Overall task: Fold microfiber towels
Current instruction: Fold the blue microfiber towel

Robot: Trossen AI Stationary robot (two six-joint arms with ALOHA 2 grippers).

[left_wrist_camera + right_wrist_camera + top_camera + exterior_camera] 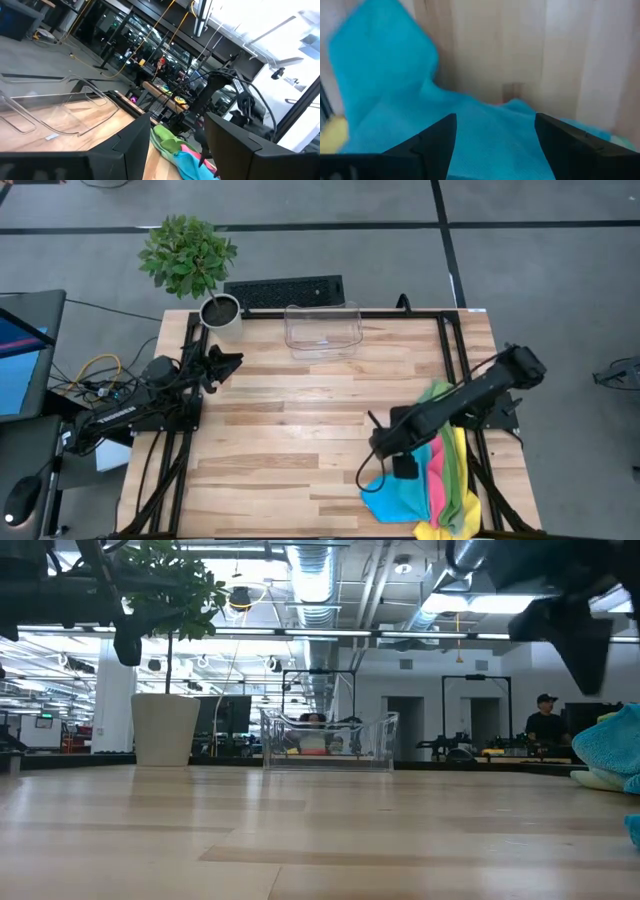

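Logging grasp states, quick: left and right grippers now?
Left gripper: open, empty, by the plant pot.
Right gripper: open, empty, over the blue towel.

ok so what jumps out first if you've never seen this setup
The bright towels, blue, pink, green and yellow, heaped at the table's near right corner. The right hand hangs open just over the blue one. Farther off, a clear bin sits at the far edge, a potted plant stands at the far left corner, and the left hand waits by it.
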